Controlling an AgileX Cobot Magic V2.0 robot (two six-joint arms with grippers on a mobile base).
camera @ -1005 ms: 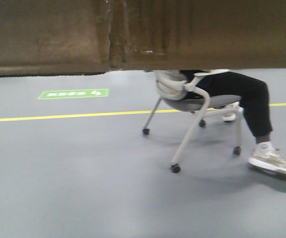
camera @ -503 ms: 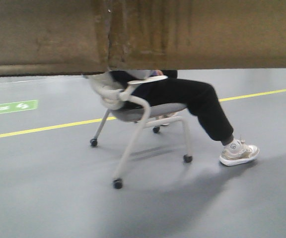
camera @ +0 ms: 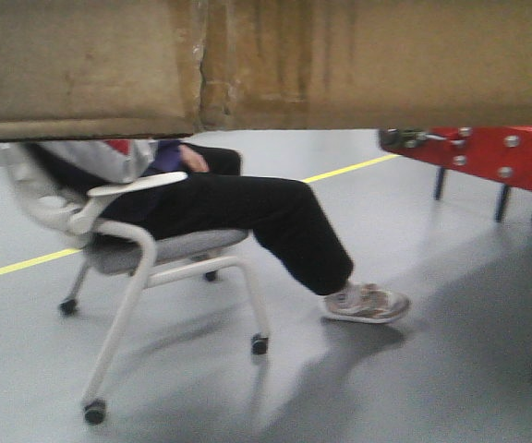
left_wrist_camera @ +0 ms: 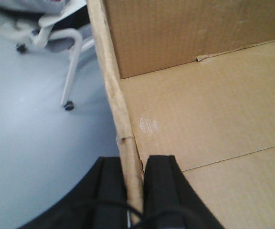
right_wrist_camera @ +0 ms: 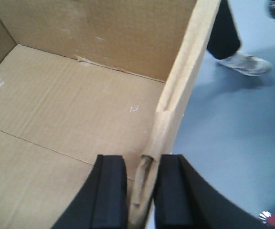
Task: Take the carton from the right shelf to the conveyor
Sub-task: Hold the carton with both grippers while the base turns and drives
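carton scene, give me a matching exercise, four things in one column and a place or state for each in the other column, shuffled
Column 1
1. left gripper
2. right gripper
3. chair
4. red frame

Column 2
A. clamped on the right wall of the carton
B. on castors, with a person seated in it
C. clamped on the carton's left wall
D. at the right of the front view, standing on dark legs

Pairs: 1-C, 2-A, 3-B, 4-D
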